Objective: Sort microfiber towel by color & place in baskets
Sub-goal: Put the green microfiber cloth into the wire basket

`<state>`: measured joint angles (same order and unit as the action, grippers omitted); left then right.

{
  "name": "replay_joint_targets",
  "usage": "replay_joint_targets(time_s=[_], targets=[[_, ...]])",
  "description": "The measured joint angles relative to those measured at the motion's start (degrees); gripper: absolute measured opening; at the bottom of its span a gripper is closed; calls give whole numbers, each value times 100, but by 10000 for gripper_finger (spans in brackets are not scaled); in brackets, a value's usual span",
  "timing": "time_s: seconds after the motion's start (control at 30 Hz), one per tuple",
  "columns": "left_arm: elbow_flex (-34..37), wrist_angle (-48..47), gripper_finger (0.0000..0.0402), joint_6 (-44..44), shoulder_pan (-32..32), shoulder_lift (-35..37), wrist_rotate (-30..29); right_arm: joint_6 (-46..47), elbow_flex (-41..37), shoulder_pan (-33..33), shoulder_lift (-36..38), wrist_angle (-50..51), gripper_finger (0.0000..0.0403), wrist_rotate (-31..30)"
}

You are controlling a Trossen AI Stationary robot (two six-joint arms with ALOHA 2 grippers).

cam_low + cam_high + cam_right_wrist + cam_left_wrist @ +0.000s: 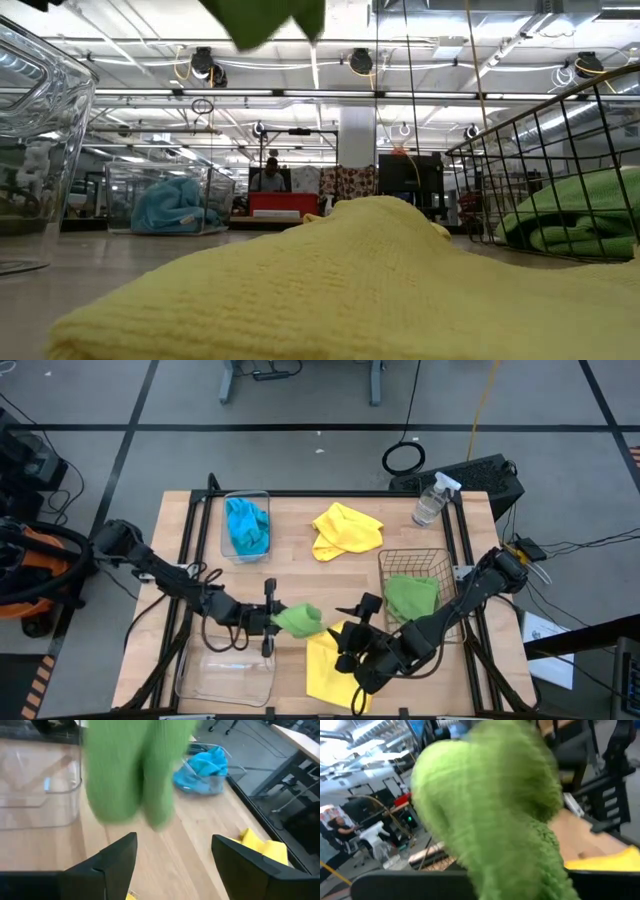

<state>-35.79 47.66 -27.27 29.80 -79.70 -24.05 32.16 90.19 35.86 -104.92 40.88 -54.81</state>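
My left gripper is shut on a green towel above the table's middle near part. The towel is off the table in the low view and fills the left wrist view. My right gripper is open just right of it, over a yellow towel lying flat on the table; the green towel hangs ahead of its fingers. Another green towel lies in the wire basket. Blue cloth sits in the far clear tub. A second yellow towel lies far centre. My left gripper holds the green towel at its left end, coming level from the table's left. The towel itself hides the fingers in the left wrist view, so the kind of hold does not show. The towel is lifted clear and hangs bunched and slack below the hold.
An empty clear tub stands at the near left edge, beside my left arm. A clear spray bottle stands at the far right. The bare wood between the far tub and the wire basket holds only the yellow towel.
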Motion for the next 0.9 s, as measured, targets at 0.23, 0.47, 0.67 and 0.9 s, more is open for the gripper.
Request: replay_joint_targets(time_s=[0.23, 0.47, 0.67, 0.9], targets=[[-4, 73, 33, 2, 2, 7, -20, -434, -369, 21, -11, -1041, 273, -80], [-4, 107, 45, 234, -1, 5, 422, -1694, -879, -113, -15, -2733, 287, -40], [-4, 297, 48, 451, -116, 5, 1111, -2844, -1172, -308, -15, -4204, 290, 277], [-4, 295, 50, 448, -234, 3, 1724, -3469, -1189, -632, -15, -4977, 284, 871]])
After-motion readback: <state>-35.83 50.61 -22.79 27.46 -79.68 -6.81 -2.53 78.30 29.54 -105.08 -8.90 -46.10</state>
